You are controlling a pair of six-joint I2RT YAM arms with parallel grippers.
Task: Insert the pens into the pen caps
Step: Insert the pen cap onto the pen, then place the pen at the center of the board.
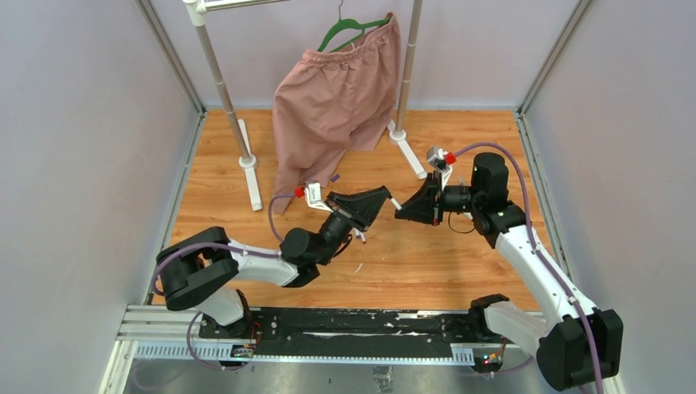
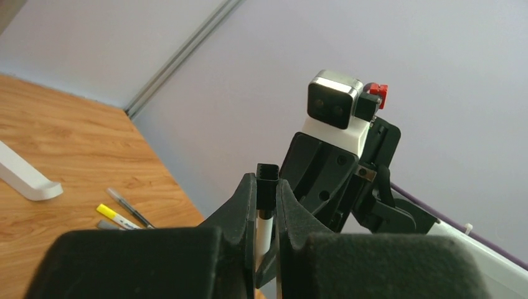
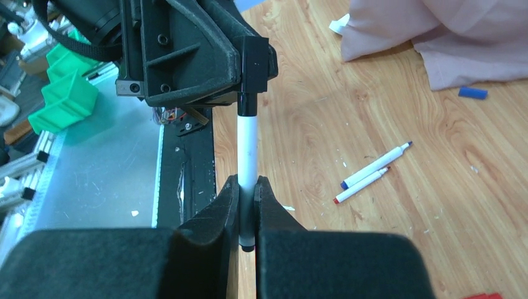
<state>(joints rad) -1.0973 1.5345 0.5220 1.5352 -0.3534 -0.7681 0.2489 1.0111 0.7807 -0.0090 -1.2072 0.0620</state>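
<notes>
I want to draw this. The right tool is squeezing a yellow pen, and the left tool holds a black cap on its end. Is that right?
Nearly. The pen in the right tool is white, not yellow, as the right wrist view shows. The left tool does hold a black cap on its end.

Dusty-pink shorts (image 1: 332, 107) hang from a green hanger (image 1: 349, 31) on a clothes rack (image 1: 220, 82), whose white feet (image 1: 250, 176) stand on the wooden table (image 1: 427, 271) (the fabric's lower end lies on the wood). Pale grey walls (image 1: 74, 164) enclose the table on three sides. Green bins (image 3: 65, 99) sit off the table's edge in the right wrist view.
</notes>
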